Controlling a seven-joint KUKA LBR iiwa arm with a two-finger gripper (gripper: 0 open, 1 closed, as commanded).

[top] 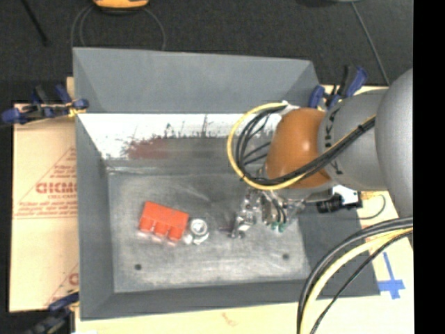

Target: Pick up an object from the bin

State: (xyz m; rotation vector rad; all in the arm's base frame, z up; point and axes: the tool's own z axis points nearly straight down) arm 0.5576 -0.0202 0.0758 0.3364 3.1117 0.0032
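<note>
Claw [245, 221] hangs low over bare floor in the right-middle of the bin, under the arm's orange wrist cover [297, 148] and its looped cables [243, 152]. I cannot tell whether it stands wide or narrow, and nothing can be made out in its hold.

The grey metal bin [195, 82] has sloped walls and a scuffed, flat floor that looks slick. On a surface like that, a thing that is pushed will likely skid instead of staying put for a pinch.

The orange block [163, 223] lies left of centre on the floor, flat and ribbed, well apart from every wall. It is the broadest thing there. If the claw comes at it across the long side, the block may prove too wide and simply get shoved toward the left wall.

A small silvery round piece [198, 231] sits just beside the block's right end, between the block and the claw, perhaps touching it. It looks likely to roll or squirt out from under a closing grip. A reach for either thing could knock the other.

Closing where the claw is now would most likely catch nothing, since both things lie off to its left. There is open floor all around the pair, so a straight descent has room. The cable loops near the back wall are the one snag worth watching.
</note>
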